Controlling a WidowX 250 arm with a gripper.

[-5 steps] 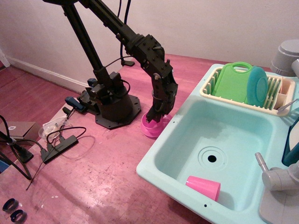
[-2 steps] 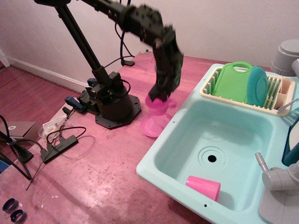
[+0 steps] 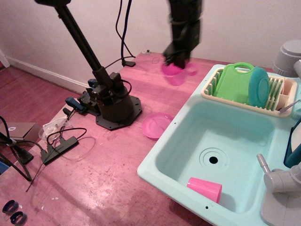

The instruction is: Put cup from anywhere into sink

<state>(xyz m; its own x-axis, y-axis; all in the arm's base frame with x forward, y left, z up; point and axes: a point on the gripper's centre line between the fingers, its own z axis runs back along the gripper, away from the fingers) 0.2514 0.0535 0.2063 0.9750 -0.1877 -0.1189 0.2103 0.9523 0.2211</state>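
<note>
My gripper (image 3: 176,60) is shut on the magenta-pink cup (image 3: 176,73) and holds it high in the air, above the table between the saucer and the dish rack. The cup's small handle points right. The pale mint-green sink (image 3: 162,155) lies to the lower right, with its round drain hole (image 3: 213,160) showing. The cup is above and left of the basin, not over it.
A flat pink saucer (image 3: 157,125) lies on the table beside the sink's left rim. A plain pink tumbler (image 3: 205,189) lies on its side in the basin. A cream dish rack (image 3: 278,111) holds green and teal plates. The grey faucet (image 3: 278,177) stands at right; the arm's black base (image 3: 113,106) at left.
The gripper closed on the cup on the saucer, then lifted it up and to the right. The saucer stayed on the table.
</note>
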